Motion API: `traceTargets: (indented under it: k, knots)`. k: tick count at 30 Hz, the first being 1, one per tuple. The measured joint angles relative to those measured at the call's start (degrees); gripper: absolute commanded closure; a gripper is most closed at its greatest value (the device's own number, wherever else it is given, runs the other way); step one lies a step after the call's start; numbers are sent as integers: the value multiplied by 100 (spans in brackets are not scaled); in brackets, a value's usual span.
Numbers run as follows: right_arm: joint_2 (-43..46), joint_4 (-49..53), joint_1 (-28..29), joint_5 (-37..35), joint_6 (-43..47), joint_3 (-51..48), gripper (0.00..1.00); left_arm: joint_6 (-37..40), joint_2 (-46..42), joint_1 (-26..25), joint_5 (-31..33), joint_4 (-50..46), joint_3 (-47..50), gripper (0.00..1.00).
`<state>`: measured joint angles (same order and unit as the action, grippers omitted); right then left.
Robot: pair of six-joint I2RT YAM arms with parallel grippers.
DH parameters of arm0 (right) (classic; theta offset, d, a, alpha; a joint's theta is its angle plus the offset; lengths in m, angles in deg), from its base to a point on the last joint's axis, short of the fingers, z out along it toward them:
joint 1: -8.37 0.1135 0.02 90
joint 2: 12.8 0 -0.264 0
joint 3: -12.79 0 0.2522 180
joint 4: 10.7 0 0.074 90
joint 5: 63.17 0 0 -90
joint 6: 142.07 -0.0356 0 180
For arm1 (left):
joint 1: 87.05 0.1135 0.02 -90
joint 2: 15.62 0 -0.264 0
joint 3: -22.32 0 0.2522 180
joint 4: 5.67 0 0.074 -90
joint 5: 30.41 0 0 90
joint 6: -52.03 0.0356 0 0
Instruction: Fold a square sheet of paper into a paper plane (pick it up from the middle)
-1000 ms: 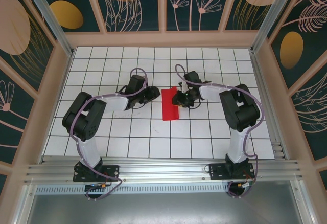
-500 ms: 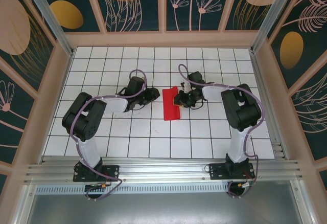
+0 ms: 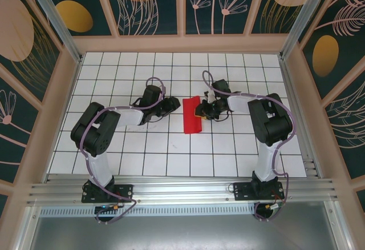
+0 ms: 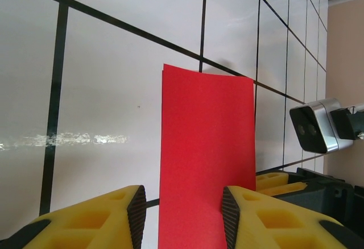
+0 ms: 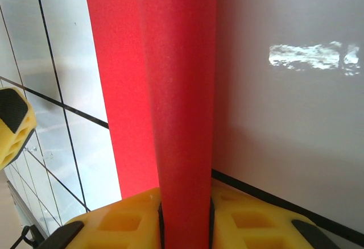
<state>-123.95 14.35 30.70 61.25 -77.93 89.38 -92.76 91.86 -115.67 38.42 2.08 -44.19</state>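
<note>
Right — the square sheet of paper (image 3: 191, 116) lies near the middle of the white grid table (image 3: 142, 147). It is not square in outline but a narrow red strip, with its long axis running 12 to 6 in the top view and a slight lean. I judge at least one fold is in and the dart shape is not there yet. The right gripper (image 3: 200, 112) sits at the strip's 3 o'clock edge, about mid-length, clamped on a raised lip of the sheet. In the right wrist view the red fold runs straight in between the two yellow pads with no gap showing. The left gripper (image 3: 174, 106) is at the strip's 9 o'clock side, just beside that edge, with its jaws part open and nothing in them. In the left wrist view the sheet lies flat and runs from 6 toward 12 through the gap between its yellow fingers (image 4: 133, 209). I cannot tell whether either pad touches the paper. The key relation is that the two tools face each other across the strip's short axis, right at 3 and left at 9, with the long axis square to both. The free left arm is the one nearer the loose 9 o'clock edge, so the next crease probably falls to it — coming in toward 3 while the right keeps its side pinned. The risk I see is the thin sheet sliding or skewing off the 12–6 line if it is pushed flat.
</note>
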Motion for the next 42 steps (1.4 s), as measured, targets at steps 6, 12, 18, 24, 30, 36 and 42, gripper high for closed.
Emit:
traceTargets:
  k: [6,12,18,24,30,36,42]
  knots:
    - [-11,-2,-2,11,-22,2,70,-15,31,0,-114,105,0,58]
    - [-15,-35,-7,66,-63,2,69,-42,105,-2,-179,186,-2,58]
    - [-37,-35,-28,63,-138,2,75,-61,170,-7,-264,214,-2,59]
    - [-55,-17,-48,68,-146,2,78,-92,232,-20,-352,238,-7,59]
    - [-66,2,-61,63,-125,2,80,-105,293,-55,-433,273,-26,60]
    - [-72,24,-61,68,55,7,78,-105,313,-76,-457,280,-61,61]
    - [-90,114,-59,109,343,66,76,-105,332,-76,-457,295,-76,61]
